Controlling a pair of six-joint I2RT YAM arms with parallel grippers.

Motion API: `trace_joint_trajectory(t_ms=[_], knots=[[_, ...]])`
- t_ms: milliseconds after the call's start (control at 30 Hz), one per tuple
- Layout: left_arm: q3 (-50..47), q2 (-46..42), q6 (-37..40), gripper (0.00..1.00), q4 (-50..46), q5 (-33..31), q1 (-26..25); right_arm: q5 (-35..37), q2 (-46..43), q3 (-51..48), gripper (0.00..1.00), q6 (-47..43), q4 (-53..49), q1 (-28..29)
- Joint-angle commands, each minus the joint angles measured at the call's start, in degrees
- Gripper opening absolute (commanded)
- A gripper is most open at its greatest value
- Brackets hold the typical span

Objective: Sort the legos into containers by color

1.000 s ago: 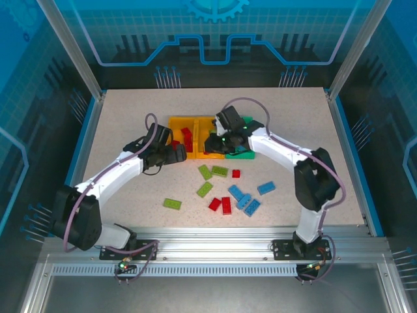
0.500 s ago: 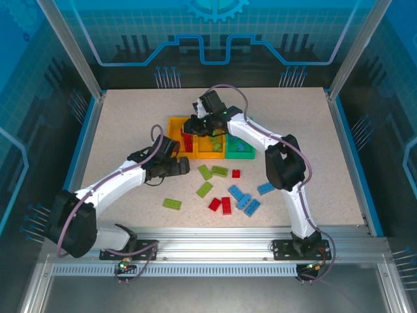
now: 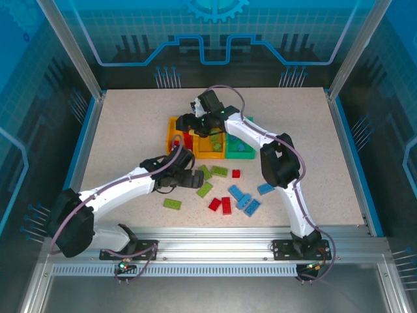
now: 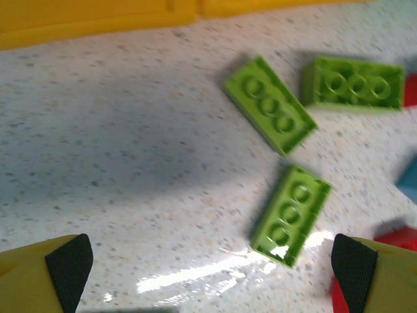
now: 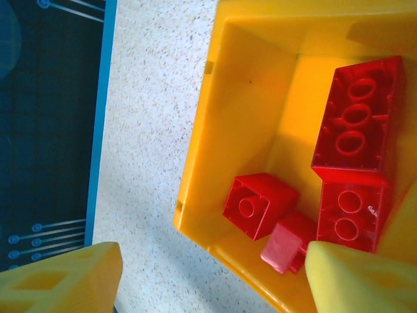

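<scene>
Three bins stand in a row at mid-table: an orange-yellow bin (image 3: 174, 138) holding red legos (image 5: 357, 117), a second orange-yellow bin (image 3: 210, 151), and a green bin (image 3: 242, 153). My right gripper (image 3: 187, 124) hangs open over the left bin's outer corner (image 5: 195, 215), with nothing between its yellow fingers (image 5: 361, 277). Nearer to me, my left gripper (image 3: 194, 177) is open wide well above the table, beside three lime green legos (image 4: 291, 214) (image 4: 270, 104) (image 4: 352, 83). Its pads (image 4: 68, 264) hold nothing.
Loose legos lie on the near table: a green one (image 3: 172, 203), red ones (image 3: 226, 205) (image 3: 236, 173) and several blue ones (image 3: 244, 201) (image 3: 266, 188). The right arm's links arch over the middle and green bins. A blue rail (image 3: 83, 147) edges the table.
My left gripper has swung from beside the left bin down and right to the green legos. My right gripper has moved from over the middle bin to the left bin.
</scene>
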Motion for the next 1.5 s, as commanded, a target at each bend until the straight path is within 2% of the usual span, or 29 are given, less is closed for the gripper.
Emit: trace_joint_trajectory(t_ms=[0, 233, 400, 533, 733, 967, 1200, 1300, 1467], knots=[[0.6, 0.2, 3.2, 0.98, -1.1, 0.5, -4.3, -0.4, -6.1, -2.6, 0.79, -2.2, -1.1, -0.7], [1.4, 6.6, 6.2, 0.98, 0.2, 4.0, -12.5, 3.3, -18.1, -16.1, 0.83, -6.8, -1.3, -3.7], [4.3, 12.4, 7.4, 0.97, -0.3, 4.1, -16.3, 5.3, -28.2, -29.7, 0.84, -8.4, -1.0, -9.7], [5.7, 14.9, 6.4, 0.96, 0.1, 3.8, -18.2, 5.2, -34.7, -38.0, 0.84, -8.4, -0.1, -14.7], [6.7, 16.8, 5.1, 0.94, 0.7, 4.0, -20.0, 5.7, -40.4, -44.7, 0.85, -9.6, -1.0, -19.7], [7.4, 19.4, 4.9, 0.84, 1.5, 4.5, -20.1, 5.9, -43.6, -48.6, 0.85, -10.2, -1.5, -22.4], [7.3, 21.0, 4.5, 0.63, 1.9, 3.7, -20.1, 10.1, -46.7, -51.4, 0.85, -12.5, -5.5, -23.0], [6.8, 20.7, 4.4, 0.59, 2.3, 3.4, -20.1, 12.2, -48.7, -53.7, 0.85, -13.3, -6.7, -23.2], [6.5, 20.1, 4.4, 0.45, 2.5, 2.9, -20.1, 13.4, -50.8, -57.5, 0.86, -14.0, -7.9, -23.8]])
